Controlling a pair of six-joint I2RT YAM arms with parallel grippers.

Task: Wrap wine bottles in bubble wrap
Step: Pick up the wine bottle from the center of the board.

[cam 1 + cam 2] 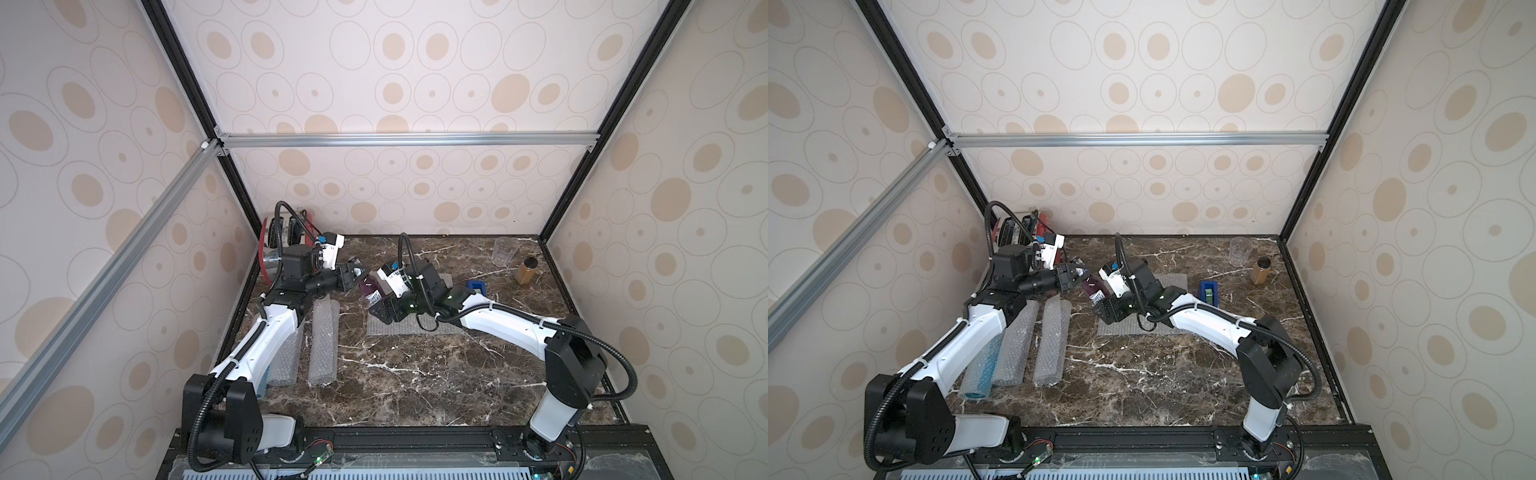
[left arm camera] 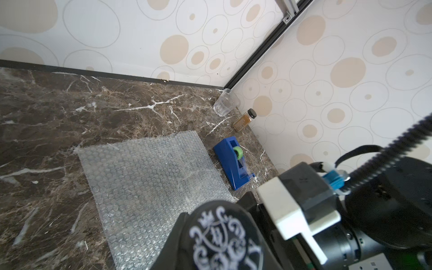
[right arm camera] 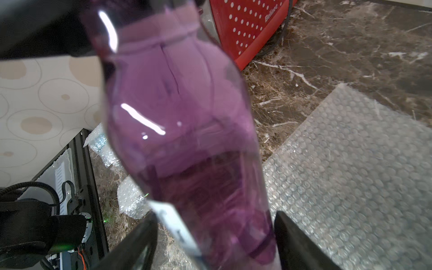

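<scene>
— How far along are they?

— On the last one, by my count. Three rolled tubes of whitish bubble wrap (image 1: 1052, 340) lie side by side at the near left of the brown marble tabletop (image 1: 1163, 374). The tube nearest the left arm (image 1: 978, 370) shows bright blue through the plastic, so there's a bottle in that one. I can't see into the other two, but I take them as done.

— And the fourth?

— The slim glass bottle of purple liquid (image 1: 368, 289) is in the air, tilted, by the left edge of the flat square sheet of bubble wrap (image 2: 149, 177). It isn't touching the sheet.

— Who's got it?

— The left gripper (image 1: 355, 272) is clamped on the dark-capped end. The right gripper (image 3: 214, 219) has its jaws apart, one on either side of the bottle's lower body by the white label. I can't tell whether they're pinching or only flanking it.

— So what's left?

— Everything for this bottle. It has to be laid on the sheet, rolled up, and I'd guess taped. The blue tape dispenser with the green roll (image 2: 233, 163) sits just beside the sheet's right edge.

— Anything in the way?

— No. The clear plastic cup (image 1: 505, 251) and the squat amber jar (image 1: 527, 271) stand close together in the far right corner.
</scene>
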